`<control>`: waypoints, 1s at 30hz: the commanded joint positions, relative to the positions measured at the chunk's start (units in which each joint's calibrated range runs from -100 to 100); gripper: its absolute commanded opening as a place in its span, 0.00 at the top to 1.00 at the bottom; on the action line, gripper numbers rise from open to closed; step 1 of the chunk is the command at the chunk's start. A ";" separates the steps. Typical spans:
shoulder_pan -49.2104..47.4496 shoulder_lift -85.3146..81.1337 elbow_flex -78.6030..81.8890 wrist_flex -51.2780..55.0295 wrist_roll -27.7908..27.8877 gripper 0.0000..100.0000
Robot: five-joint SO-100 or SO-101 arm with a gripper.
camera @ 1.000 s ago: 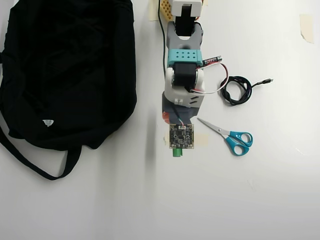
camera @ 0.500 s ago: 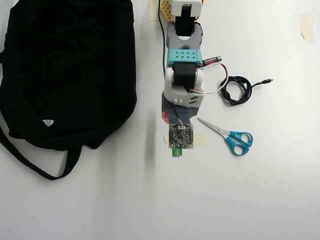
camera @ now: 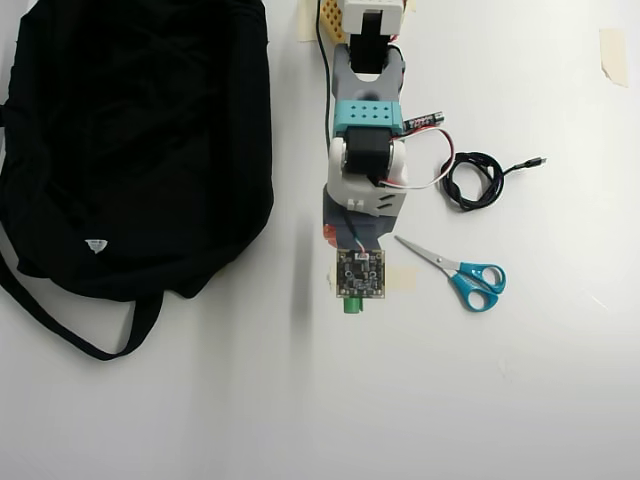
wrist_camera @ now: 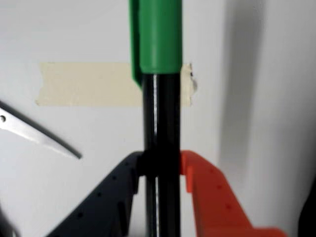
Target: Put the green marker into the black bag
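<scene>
Pinching the green marker (wrist_camera: 160, 123) between its dark and orange fingers, the end effector (wrist_camera: 160, 170) has barely shifted over the last second, apparently holding still above the desk (camera: 520, 400). The grasp looks secure; the black bag (camera: 130, 140) waits well apart, left in the overhead view.

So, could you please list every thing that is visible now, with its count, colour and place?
bag: one, black, with strap, left side of the overhead view
marker: one, black barrel with green cap, held between the pincer fingers
scissors: one pair, blue handles, right of the arm
cable: one, black, coiled, above the scissors
battery: one, black, beside the arm's teal part
tape: one beige strip on the white table under the marker; another piece top right
pincer: one, dark and orange fingers, shut on the marker
</scene>
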 commanded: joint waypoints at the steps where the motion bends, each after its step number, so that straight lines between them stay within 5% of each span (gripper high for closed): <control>1: -0.28 -1.80 -1.61 0.08 -0.17 0.98; 16: -0.13 -3.22 -0.80 -1.56 -0.28 0.98; 30: 2.48 -18.40 23.37 -10.00 -0.28 0.98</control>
